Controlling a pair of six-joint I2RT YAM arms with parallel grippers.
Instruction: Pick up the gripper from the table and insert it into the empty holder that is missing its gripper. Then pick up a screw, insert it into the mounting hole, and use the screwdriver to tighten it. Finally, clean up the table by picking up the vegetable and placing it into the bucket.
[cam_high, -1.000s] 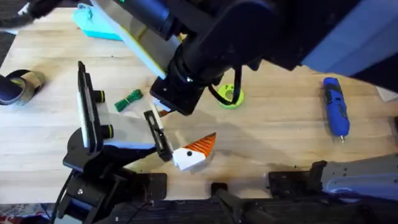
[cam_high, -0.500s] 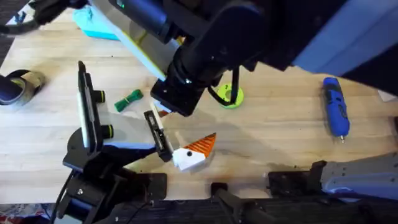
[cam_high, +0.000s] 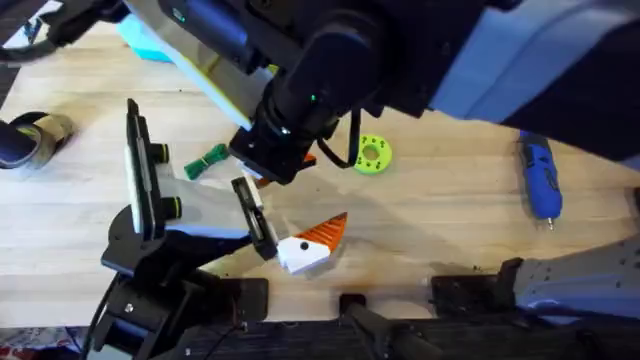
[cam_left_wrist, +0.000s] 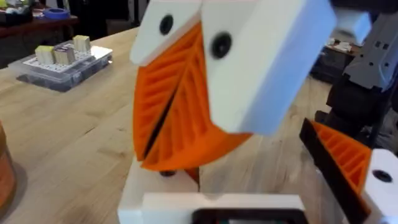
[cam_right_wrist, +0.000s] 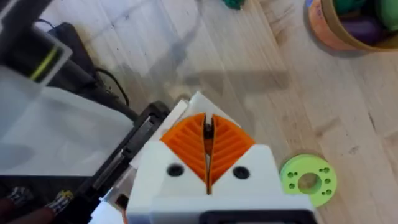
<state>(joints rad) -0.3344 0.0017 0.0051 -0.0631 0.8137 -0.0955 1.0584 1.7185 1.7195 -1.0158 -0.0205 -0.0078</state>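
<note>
I'm seeing right gripper (cam_right_wrist: 208, 163) pressed together, hovering over the surface (cam_high: 450, 230) | vegetable (cam_high: 207, 160) lying just beside — left gripper (cam_left_wrist: 186, 118) wide open

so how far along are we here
Nothing looks clearly finished, and I can't tell whether the holder has its part. In hand: the right gripper, shut, hovers over the black bar. Left to do: the screwdriver lies untouched on the table, so no tightening yet. The vegetable is on the wood, not in the bucket.
</note>
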